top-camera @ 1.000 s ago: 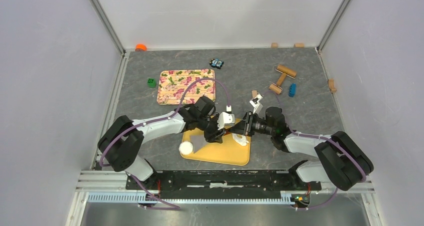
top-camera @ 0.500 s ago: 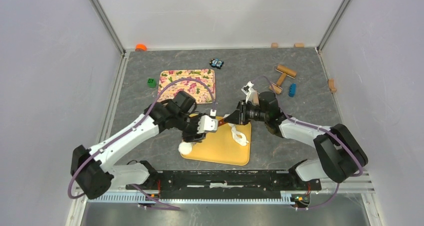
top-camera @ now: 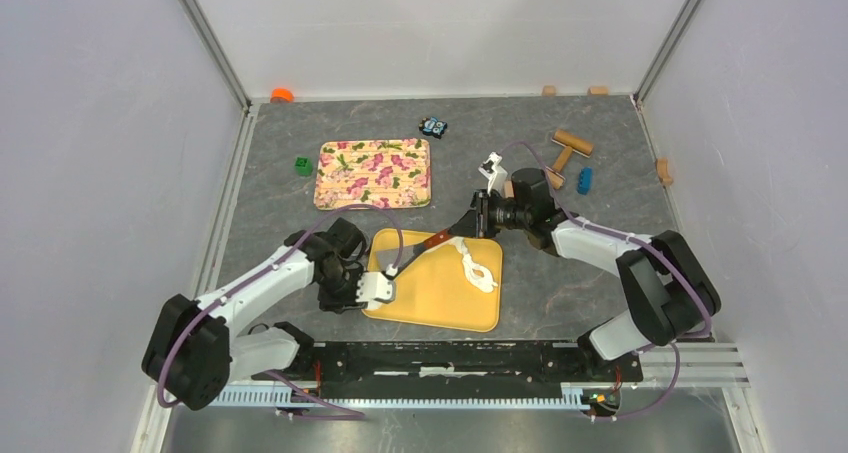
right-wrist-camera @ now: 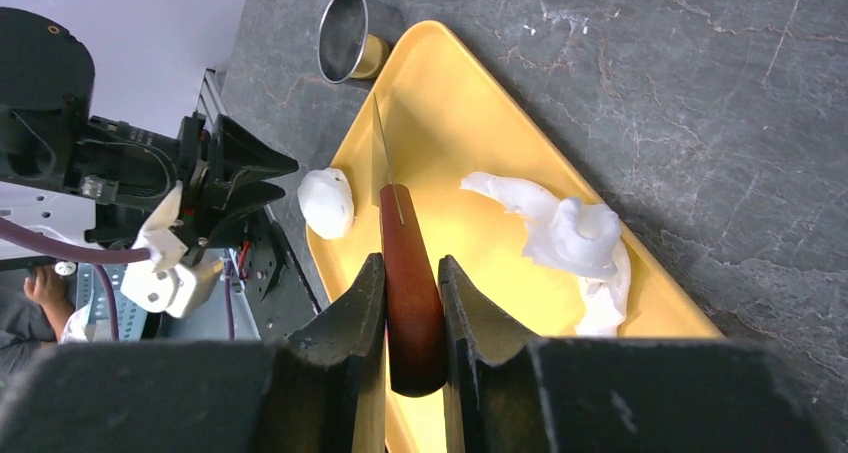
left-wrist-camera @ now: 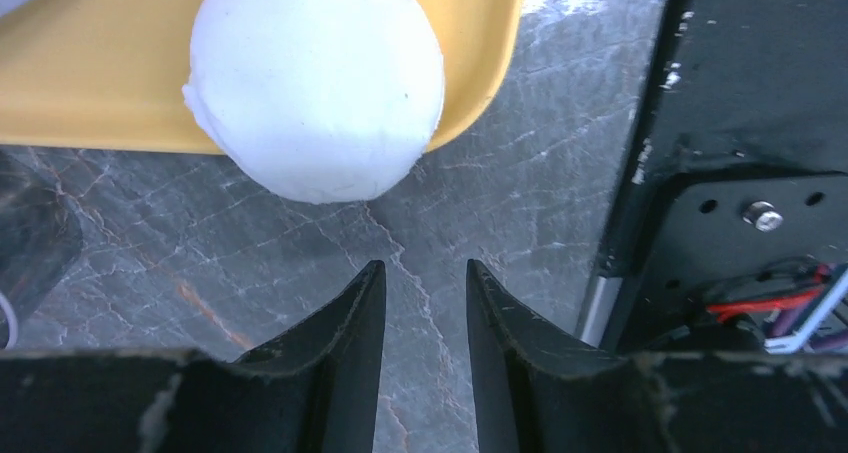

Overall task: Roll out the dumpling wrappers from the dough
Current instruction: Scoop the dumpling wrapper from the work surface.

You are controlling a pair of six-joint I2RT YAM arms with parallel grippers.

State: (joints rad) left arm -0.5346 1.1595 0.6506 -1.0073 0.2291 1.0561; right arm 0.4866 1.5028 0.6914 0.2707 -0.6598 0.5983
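The left claw (left-wrist-camera: 425,273) has pulled back from the middle to the near-left corner of the yellow board (left-wrist-camera: 90,103), jaws narrowly apart and empty just short of the dough ball (left-wrist-camera: 315,83) resting there, while the right claw (right-wrist-camera: 410,268) grips the knife (right-wrist-camera: 400,223), so cutting is probably still to come.

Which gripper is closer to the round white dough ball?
Left. The left gripper is right beside the dough ball, with a small gap and not touching. The right gripper is across the yellow board, holding a knife.
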